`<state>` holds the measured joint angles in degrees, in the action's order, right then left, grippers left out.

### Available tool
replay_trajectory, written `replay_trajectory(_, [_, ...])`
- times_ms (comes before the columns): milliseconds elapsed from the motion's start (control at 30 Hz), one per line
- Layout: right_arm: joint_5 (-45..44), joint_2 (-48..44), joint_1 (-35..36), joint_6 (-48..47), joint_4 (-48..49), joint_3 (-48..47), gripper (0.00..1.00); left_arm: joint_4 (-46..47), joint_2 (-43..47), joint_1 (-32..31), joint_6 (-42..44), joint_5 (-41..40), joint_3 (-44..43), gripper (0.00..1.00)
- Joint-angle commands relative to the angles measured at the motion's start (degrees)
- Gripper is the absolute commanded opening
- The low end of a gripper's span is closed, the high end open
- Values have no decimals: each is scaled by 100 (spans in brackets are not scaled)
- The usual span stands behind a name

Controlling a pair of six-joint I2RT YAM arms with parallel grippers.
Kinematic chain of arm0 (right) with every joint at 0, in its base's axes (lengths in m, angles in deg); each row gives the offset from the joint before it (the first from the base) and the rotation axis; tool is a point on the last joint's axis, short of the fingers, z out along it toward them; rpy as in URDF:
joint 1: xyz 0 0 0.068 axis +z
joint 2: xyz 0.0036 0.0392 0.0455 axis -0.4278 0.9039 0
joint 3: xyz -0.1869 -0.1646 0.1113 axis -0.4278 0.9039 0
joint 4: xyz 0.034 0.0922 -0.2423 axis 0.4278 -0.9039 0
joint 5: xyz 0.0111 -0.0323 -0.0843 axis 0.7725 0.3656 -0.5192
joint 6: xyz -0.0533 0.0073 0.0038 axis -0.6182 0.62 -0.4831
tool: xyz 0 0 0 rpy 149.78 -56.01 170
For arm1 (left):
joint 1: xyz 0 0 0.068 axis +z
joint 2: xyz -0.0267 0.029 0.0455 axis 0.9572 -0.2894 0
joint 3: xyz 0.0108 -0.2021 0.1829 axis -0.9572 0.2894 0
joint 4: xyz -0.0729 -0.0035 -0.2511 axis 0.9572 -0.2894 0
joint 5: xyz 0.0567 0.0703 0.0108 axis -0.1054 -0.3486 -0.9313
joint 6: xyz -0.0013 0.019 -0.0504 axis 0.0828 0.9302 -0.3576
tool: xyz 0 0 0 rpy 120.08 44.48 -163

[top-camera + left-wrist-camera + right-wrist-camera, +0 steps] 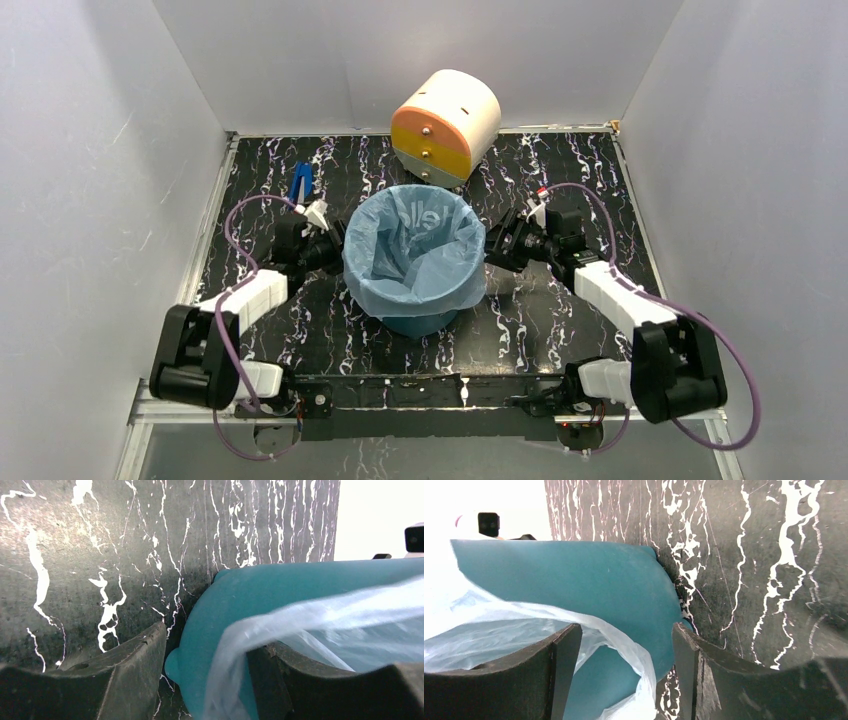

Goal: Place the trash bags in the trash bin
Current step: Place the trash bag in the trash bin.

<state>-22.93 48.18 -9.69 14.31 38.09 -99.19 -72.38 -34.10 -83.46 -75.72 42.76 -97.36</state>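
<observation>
Light-blue plastic, thin and crinkly: the bag (415, 245) sits inside the green bin (418, 324) in the middle of the black marbled table (560, 320). Its mouth is folded out over the rim and hangs down the sides. The left gripper (335, 250) is close against the bin's left side, the right gripper (495, 248) against its right. Each has its jaws apart, with the bag's hem and the bin wall showing between the fingers. A cream-and-orange drum (447, 125) sits behind the bin.
</observation>
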Motion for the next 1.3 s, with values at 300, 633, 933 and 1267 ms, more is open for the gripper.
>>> replay_trajectory(300, [-18,-1028,-43,-709,-2053,36,79,-687,1072,-43,110,46,499,57])
replay_trajectory(633, [678,-1097,-43,108,-1283,265,78,-659,1235,-75,-90,306,656,57])
replay_trajectory(933, [880,-338,-39,687,-314,-261,78,-8,2097,-567,-997,-55,1370,59])
replay_trajectory(1267, [-997,-846,-65,156,-1690,-665,80,-811,2757,-623,-1100,-1294,1249,61])
